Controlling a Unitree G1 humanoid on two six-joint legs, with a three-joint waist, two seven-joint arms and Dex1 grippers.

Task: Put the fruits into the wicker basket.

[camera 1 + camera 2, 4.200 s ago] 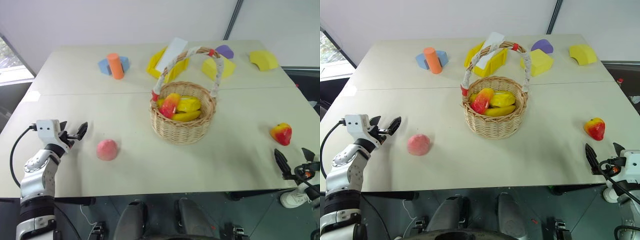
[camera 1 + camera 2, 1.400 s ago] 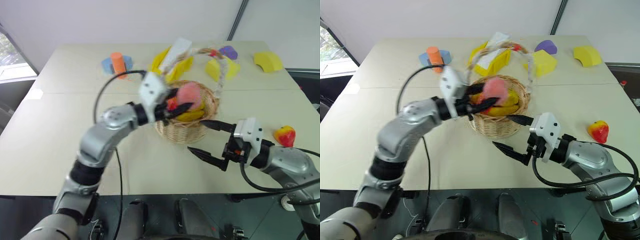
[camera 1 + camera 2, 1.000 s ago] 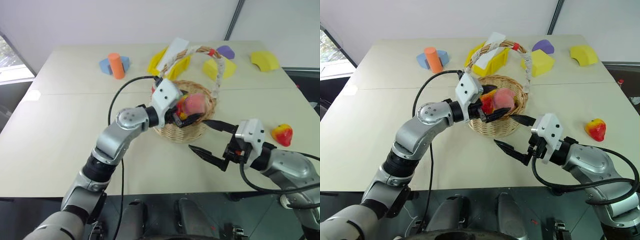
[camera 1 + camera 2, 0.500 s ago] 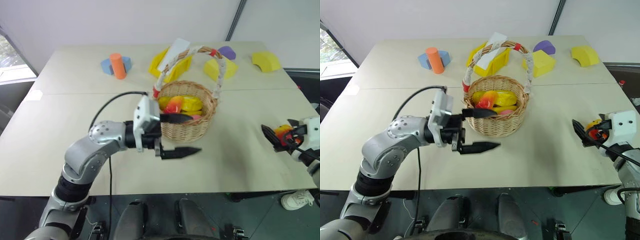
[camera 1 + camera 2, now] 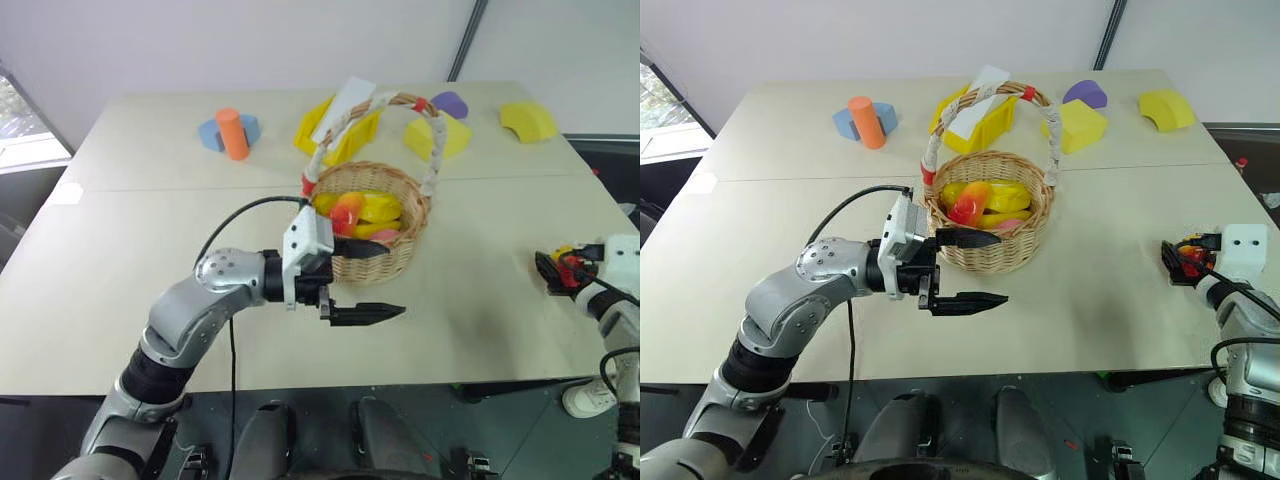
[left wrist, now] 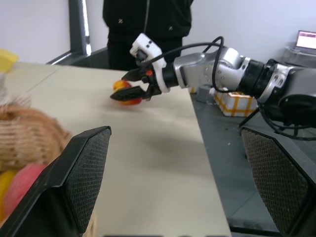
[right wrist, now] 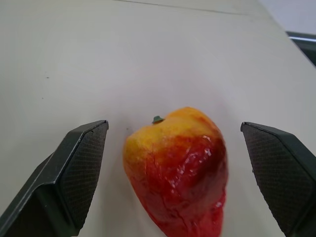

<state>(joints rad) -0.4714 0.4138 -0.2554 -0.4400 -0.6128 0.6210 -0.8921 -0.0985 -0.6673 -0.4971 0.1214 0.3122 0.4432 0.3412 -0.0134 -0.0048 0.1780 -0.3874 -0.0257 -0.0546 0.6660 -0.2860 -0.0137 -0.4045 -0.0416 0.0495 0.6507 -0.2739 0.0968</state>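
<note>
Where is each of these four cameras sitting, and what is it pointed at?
Left eye view, right eye view: on the head, looking down over the table; both arms show, the left gripper open beside the wicker basket.
Left wrist view: on the left arm, facing across the table to the right gripper; a person stands behind.
Right wrist view: on the right arm, open fingers flanking the red-and-yellow fruit.
All four share that fruit.

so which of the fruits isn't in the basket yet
The red-and-yellow fruit lying on the table between the open right gripper's fingers; the others sit inside the wicker basket.
</note>
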